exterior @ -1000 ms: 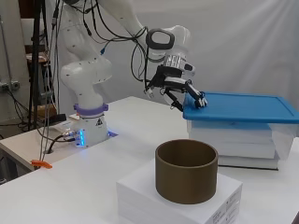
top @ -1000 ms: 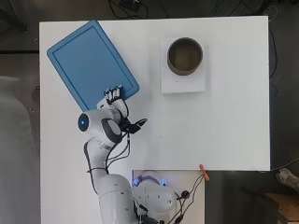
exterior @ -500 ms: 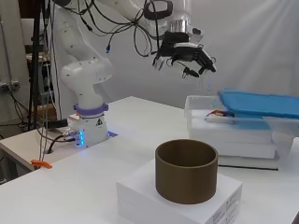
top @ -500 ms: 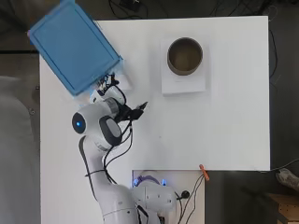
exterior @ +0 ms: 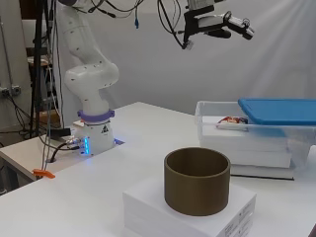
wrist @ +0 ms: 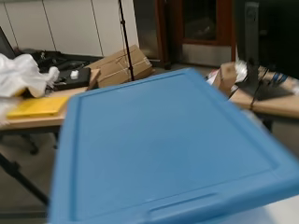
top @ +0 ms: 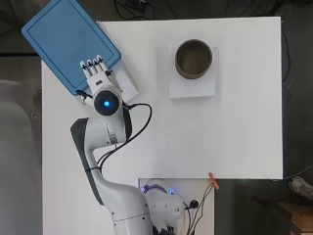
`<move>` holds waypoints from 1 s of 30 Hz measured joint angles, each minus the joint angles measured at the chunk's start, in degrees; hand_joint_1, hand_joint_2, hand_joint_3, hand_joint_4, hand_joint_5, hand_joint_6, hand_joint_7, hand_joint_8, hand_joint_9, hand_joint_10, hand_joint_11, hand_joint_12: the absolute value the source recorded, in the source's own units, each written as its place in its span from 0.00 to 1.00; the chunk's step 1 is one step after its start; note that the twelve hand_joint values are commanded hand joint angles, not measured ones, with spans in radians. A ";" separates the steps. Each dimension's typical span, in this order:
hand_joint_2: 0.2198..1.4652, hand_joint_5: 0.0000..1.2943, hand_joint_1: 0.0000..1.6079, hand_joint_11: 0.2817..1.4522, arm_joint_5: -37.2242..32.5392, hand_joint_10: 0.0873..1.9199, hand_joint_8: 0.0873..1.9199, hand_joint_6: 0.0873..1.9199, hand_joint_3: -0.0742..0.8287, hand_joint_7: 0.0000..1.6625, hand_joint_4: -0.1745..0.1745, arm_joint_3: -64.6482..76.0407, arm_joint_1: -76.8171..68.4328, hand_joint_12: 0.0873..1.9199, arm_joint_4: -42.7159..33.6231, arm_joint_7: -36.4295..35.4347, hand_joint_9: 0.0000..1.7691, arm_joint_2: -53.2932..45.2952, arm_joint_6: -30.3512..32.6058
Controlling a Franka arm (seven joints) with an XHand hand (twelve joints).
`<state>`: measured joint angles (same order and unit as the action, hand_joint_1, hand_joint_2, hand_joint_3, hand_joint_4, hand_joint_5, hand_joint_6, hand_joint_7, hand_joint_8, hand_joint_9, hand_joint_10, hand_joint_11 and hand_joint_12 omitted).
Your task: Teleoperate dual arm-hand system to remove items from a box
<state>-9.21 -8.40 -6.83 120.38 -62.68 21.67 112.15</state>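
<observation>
High above the box, well apart from it: hand (exterior: 217,27), fingers (top: 93,66) straight, grasping nothing | below the hand: blue lid (exterior: 281,109) shifted sideways on clear box (exterior: 212,116), small item (exterior: 231,120) inside | right of the hand: brown cylinder (top: 193,58) on white block (top: 191,88), on tabletop (top: 220,147)

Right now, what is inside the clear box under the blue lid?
Through the clear box wall, the side view shows a small red and white item. The blue lid, slid partly off, hides the rest of the inside.
</observation>
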 joint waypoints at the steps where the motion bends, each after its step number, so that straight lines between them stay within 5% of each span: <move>1: 0.66 0.43 0.20 0.27 -3.88 0.00 0.00 0.00 0.09 0.39 0.65 0.11 0.03 0.00 -0.30 0.28 0.41 -0.67 -1.41; 4: 0.69 0.49 0.24 0.30 -7.08 0.00 0.00 0.00 0.09 0.45 0.66 0.33 0.18 0.00 0.35 1.28 0.47 -3.49 -6.16; 8: 0.72 0.52 0.24 0.32 3.79 0.00 0.00 0.00 0.09 0.49 0.63 0.12 0.43 0.00 3.36 4.46 0.51 -9.15 -11.98; 15: 0.74 0.56 0.26 0.33 4.61 0.00 0.00 0.00 0.09 0.54 0.61 0.46 0.45 0.00 3.01 2.67 0.53 -18.33 -13.59; 26: 0.82 0.58 0.27 0.34 11.64 0.00 0.00 0.00 0.10 0.53 0.56 -1.84 -1.88 0.00 -18.03 -5.16 0.52 -38.33 -21.49; 27: 0.85 0.55 0.35 0.41 12.23 0.00 0.00 0.25 0.06 0.58 0.72 -1.89 -2.04 0.00 -19.48 -5.15 0.58 -38.98 -22.33; 29: 0.83 0.51 0.46 0.38 13.49 0.60 0.49 0.62 0.17 0.56 0.93 -2.06 -2.30 0.51 -22.06 -4.94 0.65 -39.55 -23.91; 30: 0.85 0.49 0.48 0.39 14.35 0.79 0.71 0.71 0.14 0.53 0.97 -2.24 -2.42 0.71 -22.81 -4.41 0.63 -39.34 -24.38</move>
<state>5.14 -10.64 -9.26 97.57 -67.08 -17.67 87.77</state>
